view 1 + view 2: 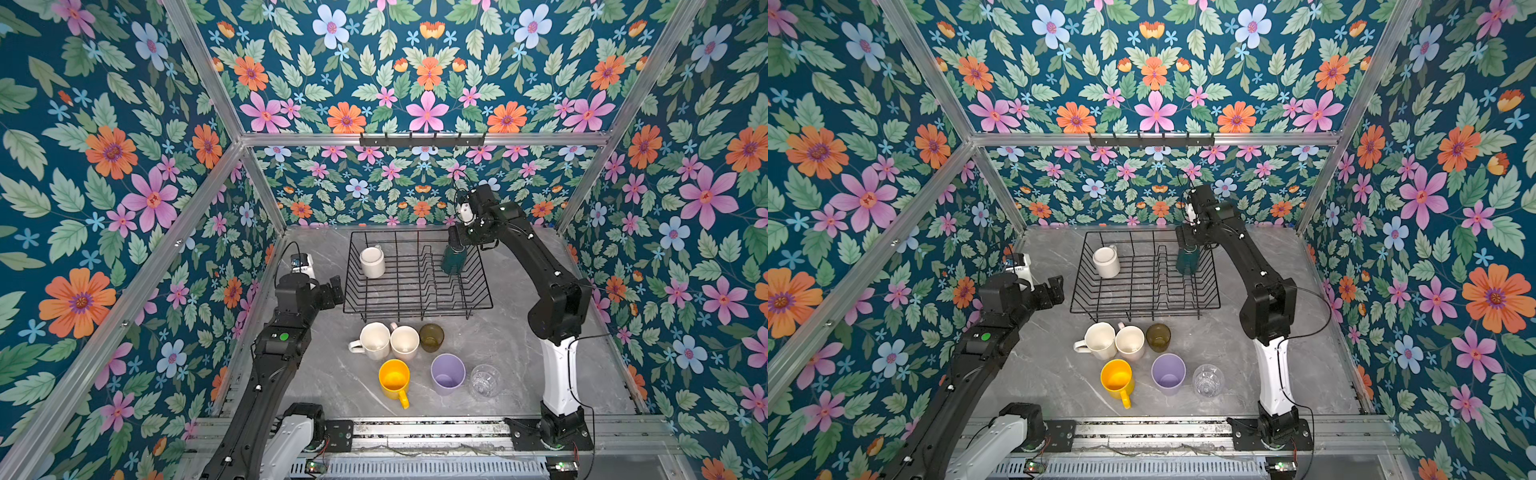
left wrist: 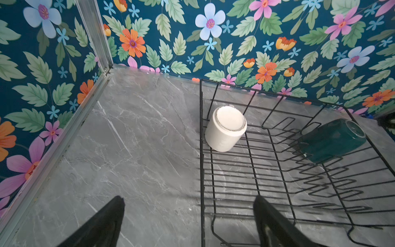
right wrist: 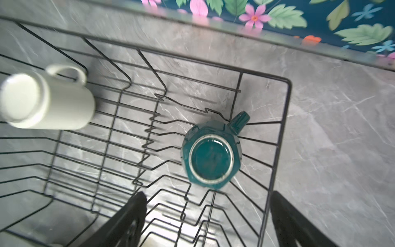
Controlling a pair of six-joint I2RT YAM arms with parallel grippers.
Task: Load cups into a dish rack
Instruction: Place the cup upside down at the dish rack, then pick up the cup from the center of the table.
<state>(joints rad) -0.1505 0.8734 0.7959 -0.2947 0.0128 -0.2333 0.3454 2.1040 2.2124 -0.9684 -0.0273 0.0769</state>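
Rack (image 1: 415, 286) open between white mug (image 1: 372, 262) and green mug (image 1: 453, 259).

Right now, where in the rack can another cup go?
Bare: in the dish rack, the floor between the white mug and the plate dividers, and its near half. Crowded: the table in front, with six cups.

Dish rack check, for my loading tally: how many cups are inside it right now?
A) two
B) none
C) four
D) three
A: only a white mug and a dark green mug sit inside the dish rack, both with their bottoms up.
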